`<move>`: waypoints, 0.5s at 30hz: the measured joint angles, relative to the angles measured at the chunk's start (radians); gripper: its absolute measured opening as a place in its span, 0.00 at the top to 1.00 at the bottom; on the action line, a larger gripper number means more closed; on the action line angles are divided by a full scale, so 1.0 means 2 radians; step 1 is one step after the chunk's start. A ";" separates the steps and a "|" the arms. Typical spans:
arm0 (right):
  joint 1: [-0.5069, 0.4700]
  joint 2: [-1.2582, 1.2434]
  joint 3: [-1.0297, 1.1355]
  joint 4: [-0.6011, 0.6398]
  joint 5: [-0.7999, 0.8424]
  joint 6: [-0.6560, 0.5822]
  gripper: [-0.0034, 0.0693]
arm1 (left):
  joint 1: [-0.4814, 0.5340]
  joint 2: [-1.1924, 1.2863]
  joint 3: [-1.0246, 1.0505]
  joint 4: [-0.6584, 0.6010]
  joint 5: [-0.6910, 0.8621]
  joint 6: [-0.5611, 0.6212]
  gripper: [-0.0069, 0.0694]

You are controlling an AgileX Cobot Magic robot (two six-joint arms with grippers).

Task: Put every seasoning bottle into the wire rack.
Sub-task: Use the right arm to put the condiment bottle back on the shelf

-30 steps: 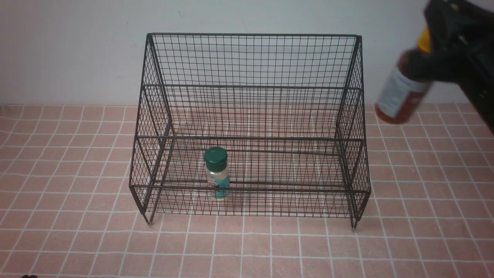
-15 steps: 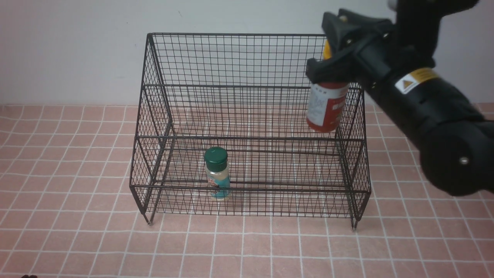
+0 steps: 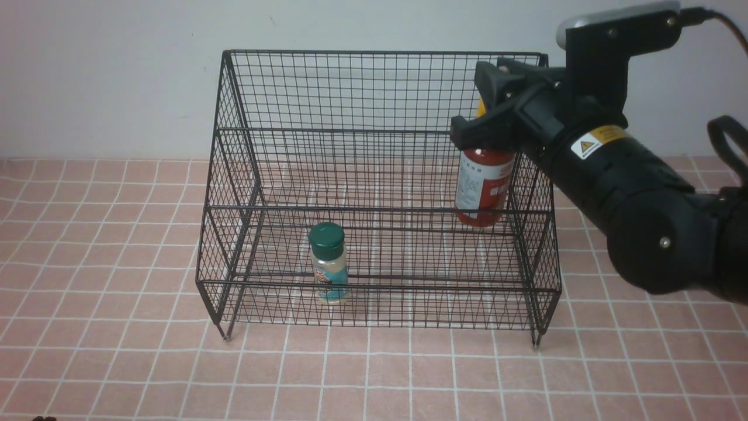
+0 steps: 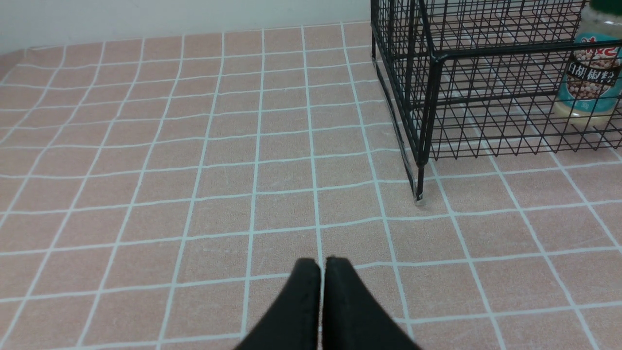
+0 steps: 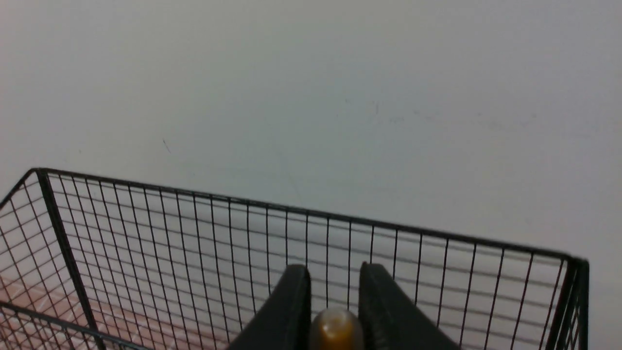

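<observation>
Jaws of the right gripper [image 3: 482, 111] clamp the neck of the red sauce bottle [image 3: 484, 187]. The front view shows it upright inside the wire rack [image 3: 374, 130] at its right end, with the shaker [image 3: 328, 263] standing on the lowest tier. Only the left wrist view shows the left gripper [image 4: 321, 265], pinched closed over the table [image 4: 194, 170].
</observation>
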 joint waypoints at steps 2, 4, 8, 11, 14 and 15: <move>0.000 0.000 0.000 0.014 0.022 -0.001 0.79 | 0.000 0.000 0.000 0.000 0.000 0.000 0.92; 0.000 0.000 0.000 0.045 0.062 -0.001 0.79 | 0.000 0.000 0.000 0.000 0.000 0.000 0.92; 0.000 0.003 -0.001 0.078 0.082 -0.001 0.80 | 0.000 0.000 0.000 0.000 0.000 0.000 0.92; 0.000 0.009 -0.001 0.087 0.082 -0.003 0.80 | 0.000 0.000 0.000 0.000 0.000 0.000 0.92; 0.000 0.016 -0.001 0.090 0.084 -0.004 0.80 | 0.000 0.000 0.000 0.000 0.000 0.000 0.92; 0.000 0.017 -0.001 0.090 0.086 -0.005 0.80 | 0.000 0.000 0.000 0.000 0.000 0.000 0.92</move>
